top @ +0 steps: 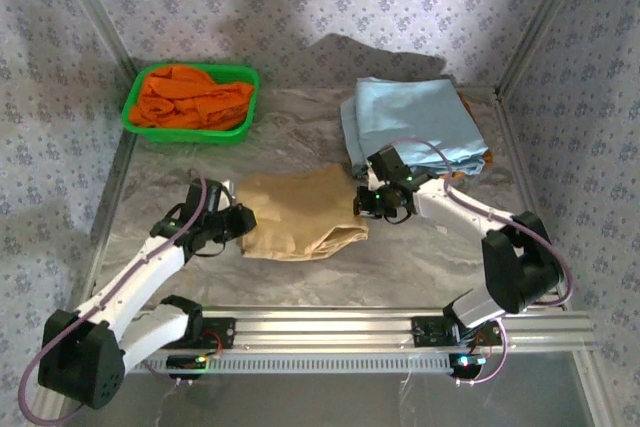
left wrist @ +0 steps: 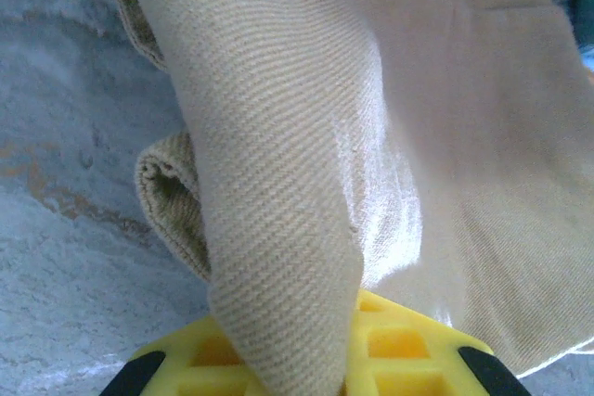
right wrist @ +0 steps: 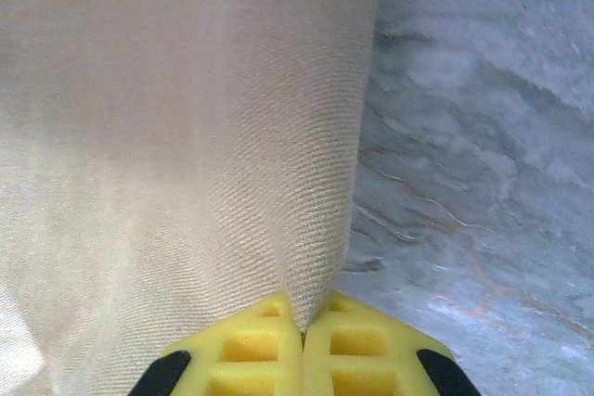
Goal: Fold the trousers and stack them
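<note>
The tan, thin-cloth trousers [left wrist: 306,136] are draping over the left gripper [left wrist: 339,359], hiding where its yellow gridded pads [left wrist: 399,345] are meeting, and are running past the left wrist view's top and right edges. From above, a brownish sliver [top: 487,156] is peeking from under the folded light blue cloth stack [top: 415,122], too small to identify.

Top external: fixed high behind the 2 arm bases, tilted down and forward, far enough back to take in the whole marbled table [top: 300,137] up to the patterned walls. Left wrist: riding the left gripper [top: 243,220], very close, facing out over its yellow pads [left wrist: 399,350] onto the trousers [left wrist: 278,136]. Right wrist: on the right gripper [top: 368,205], equally close, cloth left, tabletop right. Shared across all 3: trousers and adjoining tabletop.
</note>
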Controlling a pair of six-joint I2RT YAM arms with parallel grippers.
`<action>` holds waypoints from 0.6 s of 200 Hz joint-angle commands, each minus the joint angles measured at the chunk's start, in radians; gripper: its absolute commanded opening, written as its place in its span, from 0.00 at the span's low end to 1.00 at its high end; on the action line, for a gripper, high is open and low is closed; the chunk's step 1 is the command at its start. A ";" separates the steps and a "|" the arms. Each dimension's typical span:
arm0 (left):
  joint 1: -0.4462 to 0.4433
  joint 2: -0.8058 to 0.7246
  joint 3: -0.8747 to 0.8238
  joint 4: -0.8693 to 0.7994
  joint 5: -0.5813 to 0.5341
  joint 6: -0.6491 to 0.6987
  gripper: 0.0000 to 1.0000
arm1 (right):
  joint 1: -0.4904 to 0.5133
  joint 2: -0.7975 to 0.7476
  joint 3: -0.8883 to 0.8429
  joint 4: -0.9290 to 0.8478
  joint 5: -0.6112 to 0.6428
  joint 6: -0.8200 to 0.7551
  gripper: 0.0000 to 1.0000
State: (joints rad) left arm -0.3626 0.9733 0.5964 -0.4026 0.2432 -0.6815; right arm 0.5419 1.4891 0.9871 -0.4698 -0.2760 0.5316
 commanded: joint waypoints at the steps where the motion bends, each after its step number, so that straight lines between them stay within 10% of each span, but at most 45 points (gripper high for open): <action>1: -0.001 -0.033 0.052 -0.072 -0.053 0.014 0.00 | 0.004 -0.033 0.046 -0.070 0.042 -0.014 0.00; 120: -0.110 0.078 0.514 -0.148 -0.168 0.099 0.00 | -0.061 -0.122 0.341 -0.240 0.164 -0.049 0.00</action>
State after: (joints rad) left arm -0.4461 0.9966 0.9970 -0.6060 0.1326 -0.6235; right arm 0.5289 1.3853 1.2263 -0.6441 -0.1661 0.5106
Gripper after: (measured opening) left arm 0.156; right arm 0.065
